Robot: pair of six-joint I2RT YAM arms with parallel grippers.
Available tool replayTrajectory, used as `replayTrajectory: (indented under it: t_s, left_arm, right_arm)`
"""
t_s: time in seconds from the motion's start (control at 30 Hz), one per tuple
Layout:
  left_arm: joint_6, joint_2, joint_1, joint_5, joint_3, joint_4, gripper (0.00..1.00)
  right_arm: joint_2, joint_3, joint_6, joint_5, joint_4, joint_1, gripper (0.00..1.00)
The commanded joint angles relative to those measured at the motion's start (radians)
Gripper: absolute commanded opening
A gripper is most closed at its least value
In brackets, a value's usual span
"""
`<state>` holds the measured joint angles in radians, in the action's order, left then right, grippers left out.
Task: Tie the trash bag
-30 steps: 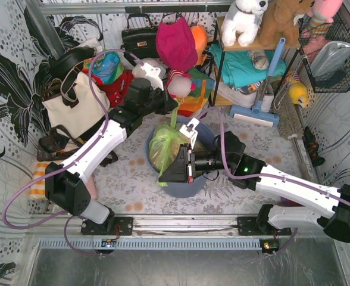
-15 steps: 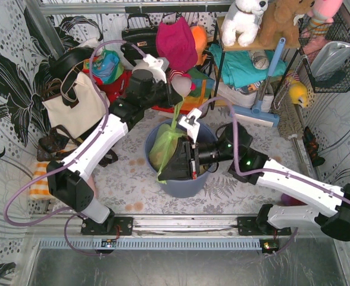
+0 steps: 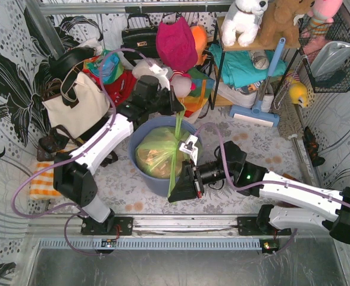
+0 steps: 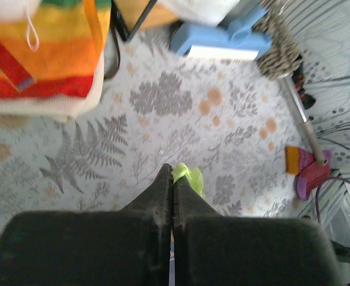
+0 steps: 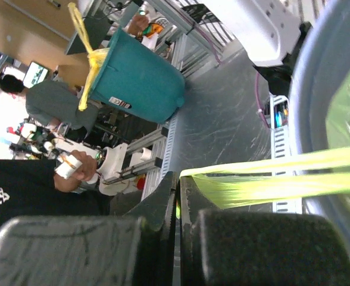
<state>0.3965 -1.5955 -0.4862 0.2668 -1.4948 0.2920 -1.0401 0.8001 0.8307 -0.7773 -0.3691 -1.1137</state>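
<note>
Left claw is pinching one thin green end of the bag — its two fingers are pressing flat together, and a small bright tuft of film is sticking out at the tips. Right claw is clenching the other end in the same way; from its tips, stretched green bands are running toward the rim of the bin. In the top view the left claw is hanging over the far rim of the bin and the right claw is lying low at the near side, so the two ends are stretching in opposite directions and meeting on top of the bag. The bag is sitting inside the blue bin — tan paper is showing through its film. A white tote is standing to the left, well apart from the bin.
</note>
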Motion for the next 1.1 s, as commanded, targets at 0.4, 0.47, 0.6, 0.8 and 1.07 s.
replayTrajectory:
  t_s: [0.4,0.47,0.6,0.8,1.07]
  left_arm:
    - [-0.056,-0.016,0.111,-0.179,-0.186,-0.015,0.0]
    - [-0.048,-0.008,0.118,-0.188,-0.116,-0.044,0.0]
    - [-0.026,0.009,0.149,-0.203,0.029,-0.126,0.0]
    - [-0.021,-0.056,0.166,-0.155,0.061,-0.174,0.0]
    - [-0.029,-0.083,0.168,-0.108,-0.191,-0.062,0.0]
  right_arm:
    - [0.003,0.282,-0.033,-0.197,0.161,-0.193,0.0]
    - [0.015,0.199,0.006,-0.183,0.091,-0.199,0.0]
    - [0.016,0.01,0.129,-0.153,-0.155,-0.211,0.0]
    - [0.024,-0.107,0.17,-0.125,-0.277,-0.251,0.0]
    - [0.013,0.207,0.084,-0.158,-0.1,-0.267,0.0]
